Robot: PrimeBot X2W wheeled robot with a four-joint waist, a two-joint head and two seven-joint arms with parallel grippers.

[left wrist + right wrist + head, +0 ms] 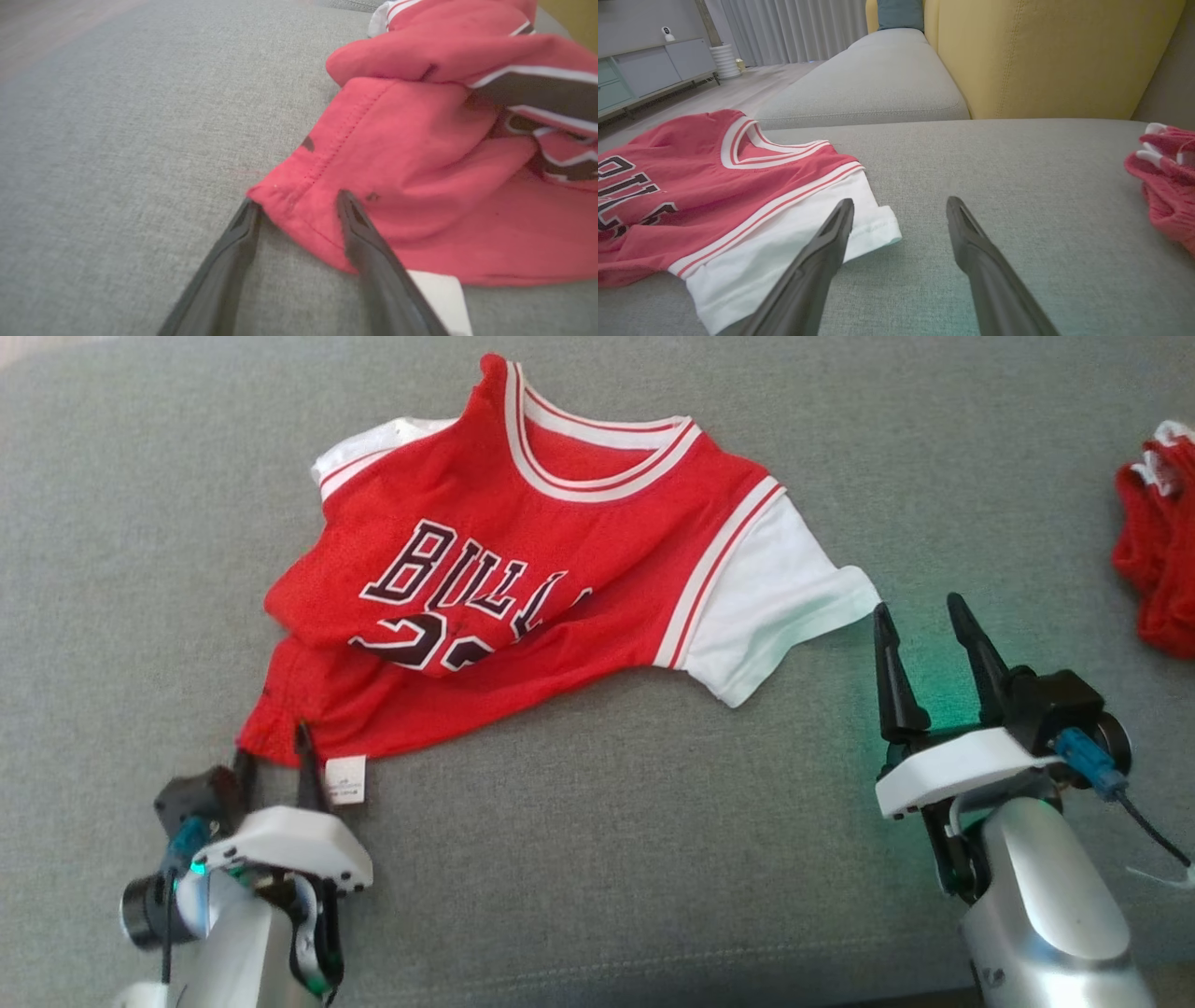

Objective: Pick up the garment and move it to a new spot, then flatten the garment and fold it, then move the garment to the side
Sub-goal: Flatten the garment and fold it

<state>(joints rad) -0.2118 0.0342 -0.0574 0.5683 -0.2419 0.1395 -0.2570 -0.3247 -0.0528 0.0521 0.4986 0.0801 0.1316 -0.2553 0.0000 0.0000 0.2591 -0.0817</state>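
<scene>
The garment (523, 551) is a red "BULLS" jersey with white sleeves, lying rumpled on the grey sofa seat (607, 859), its lower part folded over itself. My left gripper (273, 747) stands open at the lower left hem corner. In the left wrist view that corner of the garment (420, 154) sits between the two fingers of this gripper (298, 199), beside a white label (437, 289). My right gripper (918, 607) is open just right of the white sleeve (775, 588). In the right wrist view this gripper (900, 201) has its left finger at the sleeve cuff (873, 228).
A second red and white cloth (1158, 560) is bunched at the seat's right edge, also in the right wrist view (1164, 186). A yellow backrest (1041, 56) rises behind the seat. Wooden floor and a low cabinet (649, 70) lie beyond the sofa on the left.
</scene>
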